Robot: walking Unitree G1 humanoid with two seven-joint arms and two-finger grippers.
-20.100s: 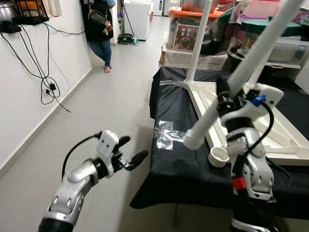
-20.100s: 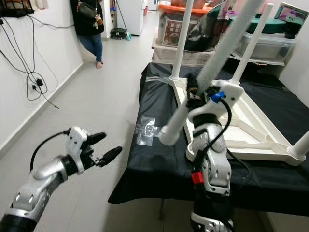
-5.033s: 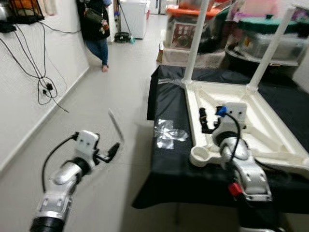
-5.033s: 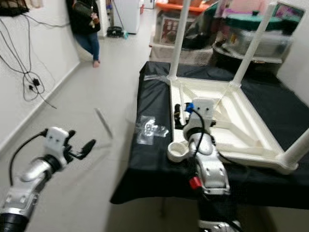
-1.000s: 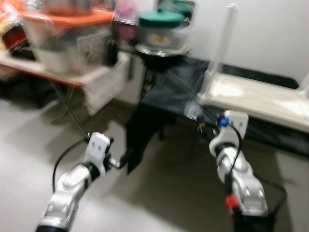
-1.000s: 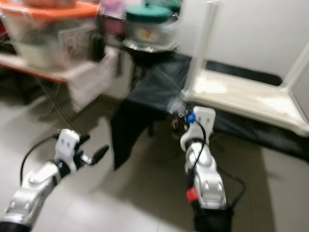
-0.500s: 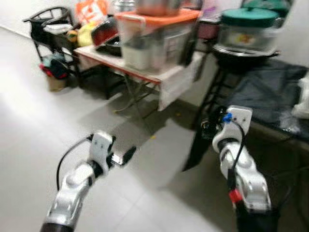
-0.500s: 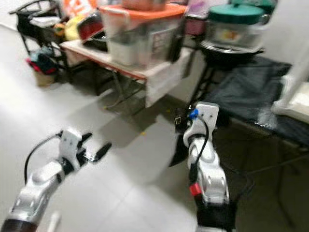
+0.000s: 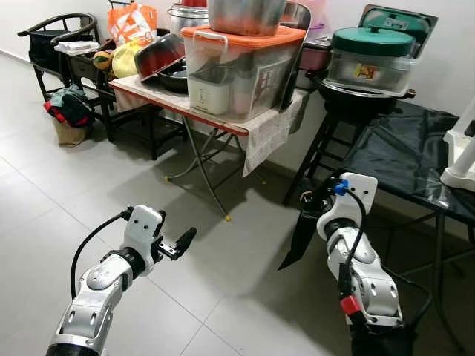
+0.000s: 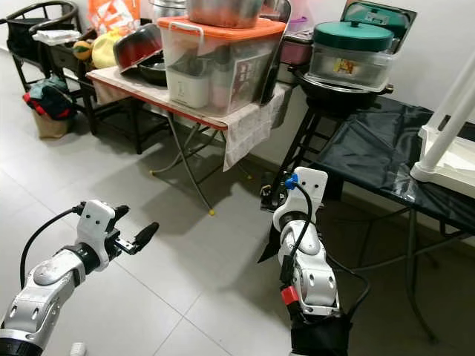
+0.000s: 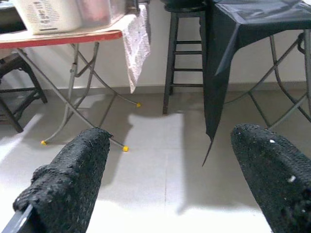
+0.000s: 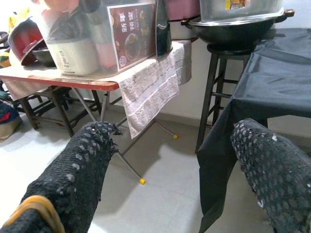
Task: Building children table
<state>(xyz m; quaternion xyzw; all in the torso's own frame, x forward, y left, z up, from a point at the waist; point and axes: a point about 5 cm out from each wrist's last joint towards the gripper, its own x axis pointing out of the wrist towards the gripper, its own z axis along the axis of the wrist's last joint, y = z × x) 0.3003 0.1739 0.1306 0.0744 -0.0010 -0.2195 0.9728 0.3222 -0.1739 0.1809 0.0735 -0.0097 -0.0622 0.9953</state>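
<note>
- Floor of pale grey tiles (image 9: 89,193) lies open ahead of me in the left eye view; a folding table with a red-edged top (image 9: 174,104) carrying a clear plastic bin with an orange lid (image 9: 241,63) bounds it at the back, and a black chair (image 9: 56,44) stands far left.
- My left gripper (image 9: 178,243) hovers over bare floor, fingers parted, holding nothing. My right gripper (image 9: 310,199) sits just beside the hanging edge of the black cloth (image 9: 401,148).
- In the right eye view, the white plastic children's table (image 10: 451,159), upside down, rests on that cloth at the far right, two white legs (image 10: 454,107) rising; it is well apart from both grippers.
- Left wrist view: black fingers (image 11: 73,179) spread wide, floor between them.
- Right wrist view: fingers (image 12: 80,170) spread, empty, the cloth's edge near one.
</note>
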